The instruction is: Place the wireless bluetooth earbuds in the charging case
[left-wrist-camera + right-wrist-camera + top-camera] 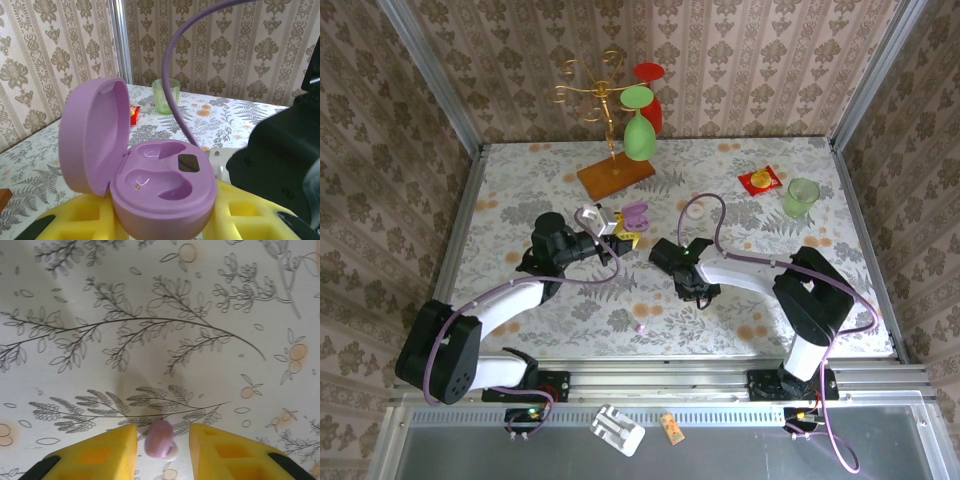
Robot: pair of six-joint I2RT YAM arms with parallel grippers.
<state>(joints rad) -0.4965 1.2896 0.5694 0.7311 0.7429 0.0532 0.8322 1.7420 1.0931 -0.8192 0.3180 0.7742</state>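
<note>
Lilac plastic, glossy and egg-shaped: the charging case [150, 185] sits pinched at its base between the yellow pads of the left end effector [162, 222], lifted off the floral counter [770, 300]. In the overhead view it hangs a little toward 11 o'clock of the counter's centre. The lid stands swung open toward 9 o'clock in the left wrist view, its paler hollow facing the base. Both wells face upward and are empty, so they can likely be reached from above. The grip low on the base appears chosen to leave the wells and the hinge unobstructed.

At about 4 o'clock from the case in the overhead view, the right end effector [162, 445] hangs low over the counter. Its yellow fingers [100, 455] are spread to either side of one earbud [160, 438], with a sliver of counter visible on each flank, so there is no contact. The bud lies flat, its long axis running roughly 12 to 6 along the gap between the fingers, a whitish part showing at its 5 o'clock end. That alignment suggests a pinch across its narrow width.

A second earbud [641, 327] lies loose at 6 o'clock of the case, near the counter's front edge; its orientation is too small to tell.
</note>
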